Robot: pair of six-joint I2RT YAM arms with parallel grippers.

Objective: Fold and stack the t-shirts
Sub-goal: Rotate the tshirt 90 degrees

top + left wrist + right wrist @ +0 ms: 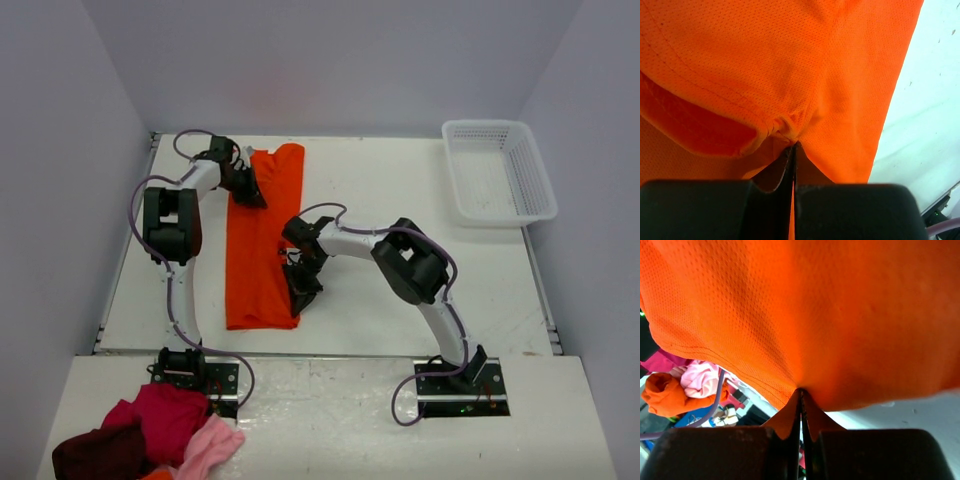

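Observation:
A bright orange t-shirt [262, 245] lies as a long folded strip on the white table [400, 280], running from far to near. My left gripper [252, 190] is shut on the middle of the shirt's far part; in the left wrist view the cloth [790, 75] bunches right at the closed fingertips [793, 145]. My right gripper [303, 290] is shut on the shirt's near right edge; in the right wrist view the cloth [815, 305] is lifted off the table from the closed tips [801, 390].
A white plastic basket [497, 172] stands at the far right of the table. A heap of red, pink and maroon clothes [160, 430] lies on the near shelf by the left arm's base, and also shows in the right wrist view [685, 382].

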